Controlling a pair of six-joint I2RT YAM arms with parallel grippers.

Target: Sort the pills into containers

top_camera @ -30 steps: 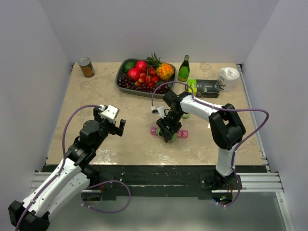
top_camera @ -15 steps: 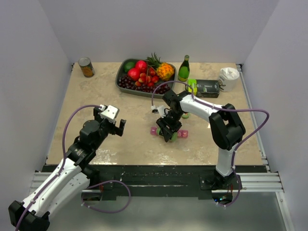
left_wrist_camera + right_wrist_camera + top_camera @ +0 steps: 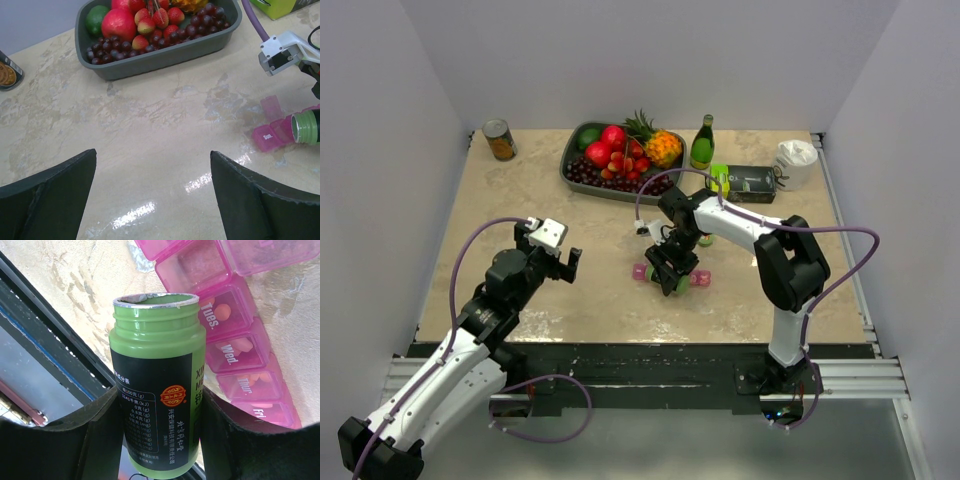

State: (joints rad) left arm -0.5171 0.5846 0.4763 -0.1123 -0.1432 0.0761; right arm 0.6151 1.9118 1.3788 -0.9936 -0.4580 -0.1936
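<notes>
My right gripper (image 3: 155, 430) is shut on an uncapped green pill bottle (image 3: 155, 385), tipped on its side with its mouth over the pink pill organizer (image 3: 235, 340). One of the organizer's lids stands open, and orange pills (image 3: 242, 345) lie in the compartments marked Tues, Wed and Thur. From above, the right gripper (image 3: 672, 272) and the bottle (image 3: 678, 283) cover the organizer's middle, and its pink ends (image 3: 642, 271) stick out on both sides. My left gripper (image 3: 558, 262) hangs open over bare table to the left. Its wrist view shows the organizer (image 3: 272, 135) and the bottle mouth (image 3: 306, 127) at the right edge.
A grey tray of fruit (image 3: 582, 176) stands at the back centre. A can (image 3: 500, 140) is at the back left. A green glass bottle (image 3: 702, 142), a dark box (image 3: 750, 182) and a white crumpled thing (image 3: 796, 158) are at the back right.
</notes>
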